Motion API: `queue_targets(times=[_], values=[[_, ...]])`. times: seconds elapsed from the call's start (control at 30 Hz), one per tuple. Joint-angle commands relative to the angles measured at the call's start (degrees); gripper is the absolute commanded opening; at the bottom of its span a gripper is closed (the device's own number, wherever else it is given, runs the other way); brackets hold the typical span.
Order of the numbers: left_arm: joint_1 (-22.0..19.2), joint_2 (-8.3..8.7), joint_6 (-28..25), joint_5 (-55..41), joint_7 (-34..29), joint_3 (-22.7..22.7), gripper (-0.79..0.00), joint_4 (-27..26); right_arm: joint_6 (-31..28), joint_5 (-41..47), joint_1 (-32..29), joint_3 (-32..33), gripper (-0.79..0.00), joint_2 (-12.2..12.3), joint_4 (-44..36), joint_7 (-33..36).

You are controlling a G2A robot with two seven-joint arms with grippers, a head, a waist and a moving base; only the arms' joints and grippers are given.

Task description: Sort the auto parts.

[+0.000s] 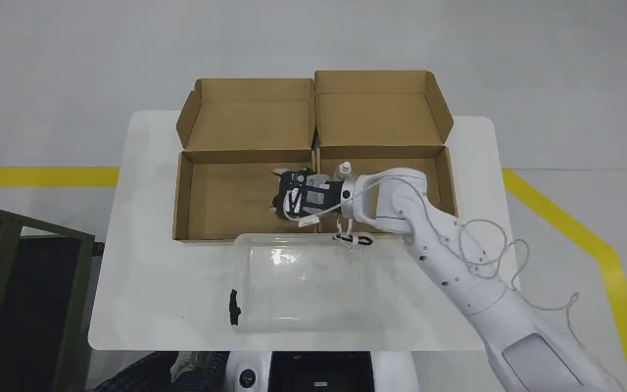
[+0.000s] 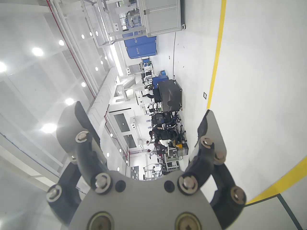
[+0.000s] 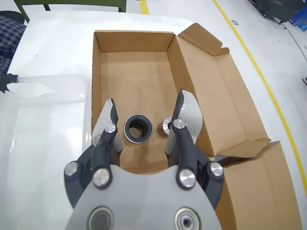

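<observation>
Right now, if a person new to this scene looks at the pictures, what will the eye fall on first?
First the right gripper, jaws open, hanging over an open cardboard box on the white table. On the box floor below it rest a dark metal ring and a small metal cylinder side by side. Beside the box stands a large clear plastic bin.

Bright, even overhead light, ceiling lamps (image 2: 37,51) flaring, shadows soft, and the wrist views' edges seemingly bowed.

The white table (image 1: 147,284) carries a clear tub (image 1: 294,284) beside 2 open cardboard boxes (image 1: 220,201).
</observation>
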Motion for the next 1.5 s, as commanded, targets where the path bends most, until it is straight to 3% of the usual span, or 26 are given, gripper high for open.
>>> queue_targets(times=[0.0, 0.2, 0.4, 0.47, 0.67, 1.03, 1.47], values=[[0.00, 0.00, 0.00, 0.00, 0.00, 0.00, 0.000, 0.00, -0.09, -0.64, -2.64, 2.67, -0.311, 0.87, -3.53, 0.00], [0.00, 0.00, 0.00, 0.00, 0.00, 0.00, 0.000, 0.00, 0.79, -3.45, -12.29, 10.91, -0.299, 3.36, -13.68, -0.58], [0.00, 0.00, 0.00, 0.00, 0.00, 0.00, 0.000, 0.00, 1.71, -6.48, -22.37, 19.59, -0.188, 5.41, -21.03, -3.85], [0.00, 0.00, 0.00, 0.00, 0.00, 0.00, 0.000, 0.00, 2.69, -6.98, -25.86, 22.92, -0.092, 5.98, -22.78, -5.97], [0.00, 0.00, 0.00, 0.00, 0.00, 0.00, 0.000, 0.00, 4.35, -9.95, -35.13, 31.63, 0.000, 7.33, -28.08, -13.32], [0.00, 0.00, 0.00, 0.00, 0.00, 0.00, 0.000, 0.00, 7.63, -11.77, -48.09, 41.64, 0.000, 8.45, -31.10, -27.31], [0.00, 0.00, 0.00, 0.00, 0.00, 0.00, 0.000, 0.00, 10.80, -10.74, -56.98, 50.55, 0.000, 9.02, -32.10, -34.23]])
